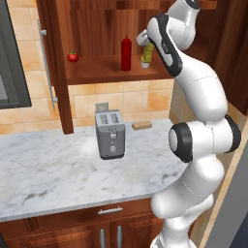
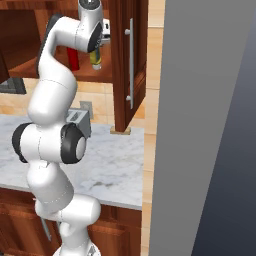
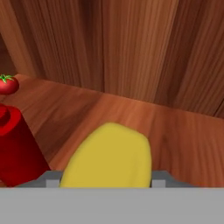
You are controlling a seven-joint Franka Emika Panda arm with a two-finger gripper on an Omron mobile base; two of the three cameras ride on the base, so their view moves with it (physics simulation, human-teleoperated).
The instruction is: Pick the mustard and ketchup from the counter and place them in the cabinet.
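Note:
My gripper (image 1: pixel 144 40) is inside the open cabinet (image 1: pixel 97 71), shut on the mustard (image 1: pixel 147 56), a small yellow bottle that hangs slightly tilted with its lower end close to the shelf board. In the hand view the mustard (image 3: pixel 109 157) fills the space between my fingertips (image 3: pixel 52 179). The ketchup (image 1: pixel 126 53), a slim red bottle, stands upright on the same shelf just left of the mustard. From the right base view the mustard (image 2: pixel 96 59) hangs under the hand and the ketchup (image 2: pixel 74 60) is partly hidden behind my arm.
A small red tomato (image 1: pixel 72 56) lies at the shelf's left end. The cabinet door (image 2: pixel 126 60) stands open to the right of my hand. On the marble counter (image 1: pixel 53 169) below are a grey toaster (image 1: pixel 110 134) and a small tan block (image 1: pixel 142 125).

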